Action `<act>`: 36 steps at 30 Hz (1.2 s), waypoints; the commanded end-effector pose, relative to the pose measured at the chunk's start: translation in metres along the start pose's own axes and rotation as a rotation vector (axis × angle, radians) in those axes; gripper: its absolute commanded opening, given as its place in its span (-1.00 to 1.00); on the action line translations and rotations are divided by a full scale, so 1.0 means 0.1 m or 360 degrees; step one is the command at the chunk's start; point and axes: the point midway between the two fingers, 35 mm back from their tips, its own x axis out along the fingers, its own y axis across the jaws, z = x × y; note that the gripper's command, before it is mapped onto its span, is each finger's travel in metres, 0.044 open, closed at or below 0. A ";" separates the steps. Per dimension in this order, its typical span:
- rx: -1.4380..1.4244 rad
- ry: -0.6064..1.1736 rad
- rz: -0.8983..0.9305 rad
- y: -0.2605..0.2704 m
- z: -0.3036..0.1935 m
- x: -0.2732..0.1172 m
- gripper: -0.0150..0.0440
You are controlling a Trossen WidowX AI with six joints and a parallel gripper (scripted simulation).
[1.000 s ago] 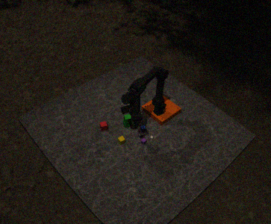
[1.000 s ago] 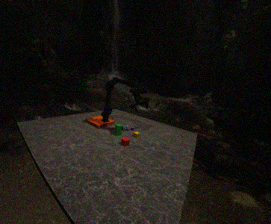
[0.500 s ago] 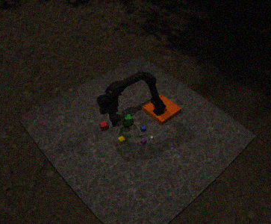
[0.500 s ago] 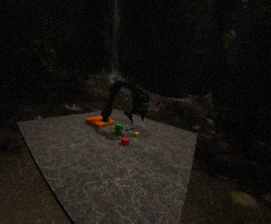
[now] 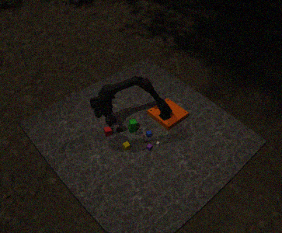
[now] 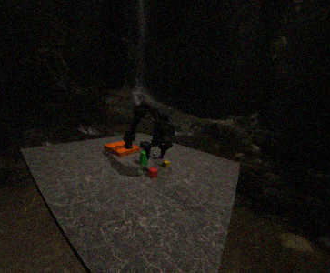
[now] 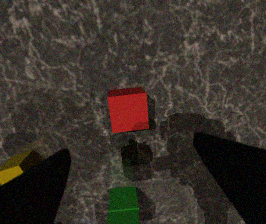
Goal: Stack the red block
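The red block (image 5: 108, 130) lies on the grey mat, left of the green tower (image 5: 133, 126). It also shows in the exterior view (image 6: 153, 172), in front of the green tower (image 6: 143, 158). In the wrist view the red block (image 7: 128, 110) lies ahead of my gripper (image 7: 133, 146), beyond the two dark fingertips. The top of the green tower (image 7: 123, 202) shows at the bottom edge, between the fingers. My gripper (image 5: 109, 116) hangs above the mat between block and tower. It is open and empty.
A yellow block (image 5: 127, 145), a blue block (image 5: 149, 133) and a purple block (image 5: 149, 147) lie near the tower. The arm's orange base plate (image 5: 168, 113) stands to the right. The scene is very dark.
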 end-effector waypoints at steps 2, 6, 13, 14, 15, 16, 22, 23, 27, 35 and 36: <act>-0.0018 -0.0007 -0.0011 0.00 0.02 0.06 1.00; -0.0018 -0.0007 -0.0011 0.00 0.02 0.27 1.00; -0.0018 -0.0007 -0.0011 -0.02 0.01 0.55 1.00; -0.0018 -0.0007 -0.0011 -0.02 0.01 0.56 1.00; -0.0018 -0.0007 -0.0011 -0.02 0.01 0.56 1.00; -0.0018 -0.0007 -0.0011 -0.02 0.01 0.57 1.00; -0.0018 -0.0007 -0.0011 -0.02 0.01 0.66 1.00; -0.0018 -0.0007 -0.0011 -0.03 0.01 0.68 1.00; -0.0018 -0.0007 -0.0011 -0.03 0.02 0.74 1.00; -0.0018 -0.0007 -0.0011 -0.03 0.02 0.87 1.00; -0.0018 -0.0007 -0.0011 -0.03 0.02 0.89 1.00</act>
